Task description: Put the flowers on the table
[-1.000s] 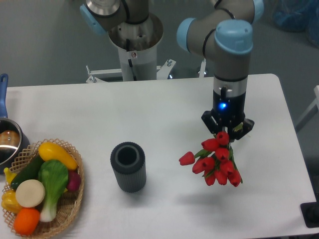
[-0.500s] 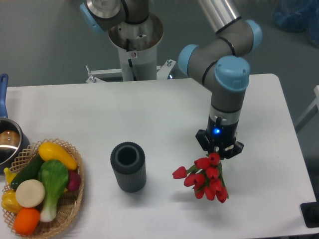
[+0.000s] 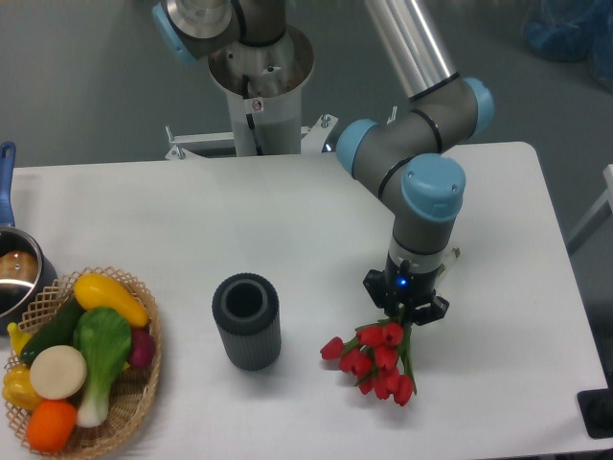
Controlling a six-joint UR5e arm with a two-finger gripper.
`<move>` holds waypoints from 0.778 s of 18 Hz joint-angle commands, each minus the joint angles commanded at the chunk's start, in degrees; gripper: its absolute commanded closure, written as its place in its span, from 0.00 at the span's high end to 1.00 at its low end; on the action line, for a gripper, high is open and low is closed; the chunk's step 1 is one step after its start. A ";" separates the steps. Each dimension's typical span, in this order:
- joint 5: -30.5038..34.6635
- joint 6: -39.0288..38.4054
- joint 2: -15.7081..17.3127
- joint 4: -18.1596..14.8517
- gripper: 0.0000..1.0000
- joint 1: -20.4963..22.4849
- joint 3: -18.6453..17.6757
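The flowers (image 3: pixel 374 357) are a bunch of red tulip buds with green stems, low over the white table (image 3: pixel 287 220) at front right, the buds pointing down and to the front. My gripper (image 3: pixel 403 309) points straight down and is shut on the stems just above the buds. Whether the buds touch the tabletop I cannot tell. The stem ends poke out behind the gripper.
A dark grey cylinder (image 3: pixel 246 321) stands left of the flowers. A wicker basket (image 3: pixel 144 383) of toy vegetables sits at the front left edge. A pot (image 3: pixel 14 273) with a blue handle is at the far left. The robot base (image 3: pixel 259 77) stands behind the table.
My gripper has moved down and a little left toward the table's front with the flowers in it. The bunch is now lower and closer to the tabletop.
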 joint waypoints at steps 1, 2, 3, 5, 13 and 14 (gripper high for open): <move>0.00 0.00 -0.18 0.00 0.23 -0.09 0.00; 0.00 0.00 -0.18 0.00 0.23 -0.26 -0.08; 0.00 0.00 -0.27 0.00 0.24 -0.44 -0.09; 0.00 0.09 -0.27 0.09 0.40 -0.44 0.35; -0.61 -0.62 1.04 0.44 1.00 2.54 3.87; -0.61 -0.88 1.75 0.53 1.00 2.98 3.87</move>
